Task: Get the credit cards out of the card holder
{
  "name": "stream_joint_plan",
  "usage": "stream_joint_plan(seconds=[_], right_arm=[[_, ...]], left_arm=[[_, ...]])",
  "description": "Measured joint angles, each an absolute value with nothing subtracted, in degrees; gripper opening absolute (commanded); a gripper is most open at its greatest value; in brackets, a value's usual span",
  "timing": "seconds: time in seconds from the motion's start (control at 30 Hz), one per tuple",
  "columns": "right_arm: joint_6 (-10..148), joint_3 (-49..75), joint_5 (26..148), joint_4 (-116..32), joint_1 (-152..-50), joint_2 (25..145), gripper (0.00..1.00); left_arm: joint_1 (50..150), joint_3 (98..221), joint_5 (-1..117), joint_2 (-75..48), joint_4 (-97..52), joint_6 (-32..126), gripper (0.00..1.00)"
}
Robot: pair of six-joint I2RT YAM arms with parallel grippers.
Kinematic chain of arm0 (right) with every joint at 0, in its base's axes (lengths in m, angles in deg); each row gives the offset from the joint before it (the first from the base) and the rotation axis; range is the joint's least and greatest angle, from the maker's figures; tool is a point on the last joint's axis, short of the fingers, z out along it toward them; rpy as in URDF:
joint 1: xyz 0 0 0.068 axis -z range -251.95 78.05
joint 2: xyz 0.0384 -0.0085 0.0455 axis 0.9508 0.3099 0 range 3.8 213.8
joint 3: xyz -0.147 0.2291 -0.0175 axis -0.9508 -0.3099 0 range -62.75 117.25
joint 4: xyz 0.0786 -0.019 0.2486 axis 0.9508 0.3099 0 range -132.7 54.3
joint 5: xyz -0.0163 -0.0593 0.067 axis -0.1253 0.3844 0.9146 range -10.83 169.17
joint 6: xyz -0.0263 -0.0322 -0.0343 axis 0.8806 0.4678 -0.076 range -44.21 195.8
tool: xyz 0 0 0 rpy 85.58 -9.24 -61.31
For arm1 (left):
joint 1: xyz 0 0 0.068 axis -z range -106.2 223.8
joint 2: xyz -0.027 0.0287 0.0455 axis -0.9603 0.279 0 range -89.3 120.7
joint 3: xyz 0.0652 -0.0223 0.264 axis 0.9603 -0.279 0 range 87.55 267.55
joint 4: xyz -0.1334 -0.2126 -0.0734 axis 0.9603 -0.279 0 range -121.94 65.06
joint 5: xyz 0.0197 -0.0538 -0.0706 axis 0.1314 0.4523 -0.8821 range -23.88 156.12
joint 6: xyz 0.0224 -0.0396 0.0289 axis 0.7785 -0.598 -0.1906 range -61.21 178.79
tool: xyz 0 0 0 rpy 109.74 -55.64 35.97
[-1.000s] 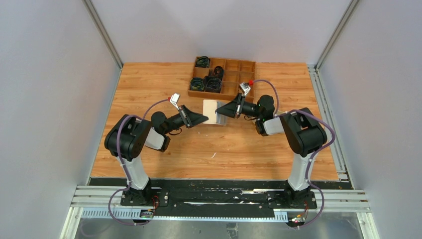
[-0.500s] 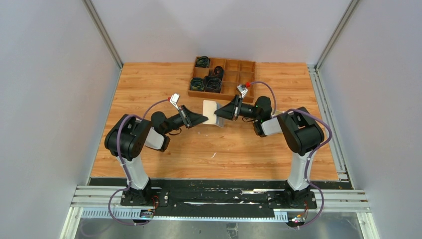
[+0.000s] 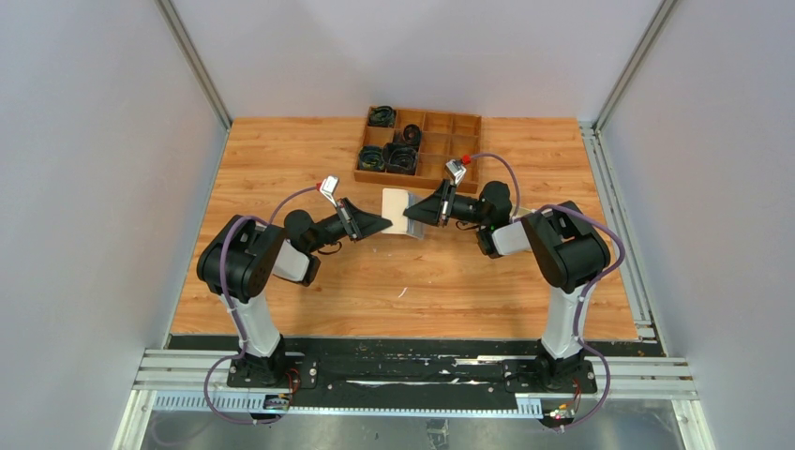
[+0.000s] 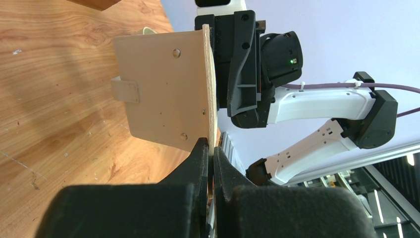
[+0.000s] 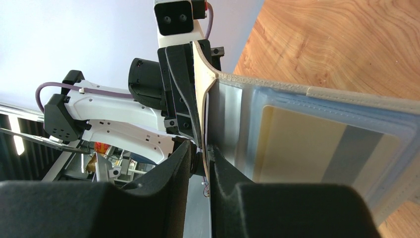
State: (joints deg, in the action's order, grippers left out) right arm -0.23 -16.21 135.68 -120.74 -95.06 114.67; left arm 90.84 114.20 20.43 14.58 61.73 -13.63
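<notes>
While only the card holder (image 3: 397, 210) between both arms is shown from above, its tan outside is seen clamped edge-on in the left gripper (image 4: 212, 151). From the right wrist, a yellow-and-grey credit card (image 5: 302, 148) is seen in a clear sleeve, and the right gripper (image 5: 200, 153) is closing on an inner leaf.

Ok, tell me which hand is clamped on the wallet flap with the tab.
The left hand: shut on the edge of the wallet's tan tabbed flap. The right hand sits at the other side, by the clear card sleeves.
</notes>
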Motion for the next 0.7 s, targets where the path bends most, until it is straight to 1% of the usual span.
stream_joint_plan(seconds=[0.13,0.23,0.7], right_arm=[[-0.23,-16.21,135.68,-120.74,-95.06,114.67,0.11],[-0.10,-16.21,135.68,-120.72,-95.06,114.67,0.00],[1.32,-16.89,137.29,-118.40,-94.78,113.93,0.00]], left_arm=[[90.79,114.20,20.21,14.58,61.73,-13.61,0.00],[90.79,114.20,20.19,14.58,61.75,-13.61,0.00],[90.07,113.39,18.18,14.58,61.84,-13.61,0.00]])
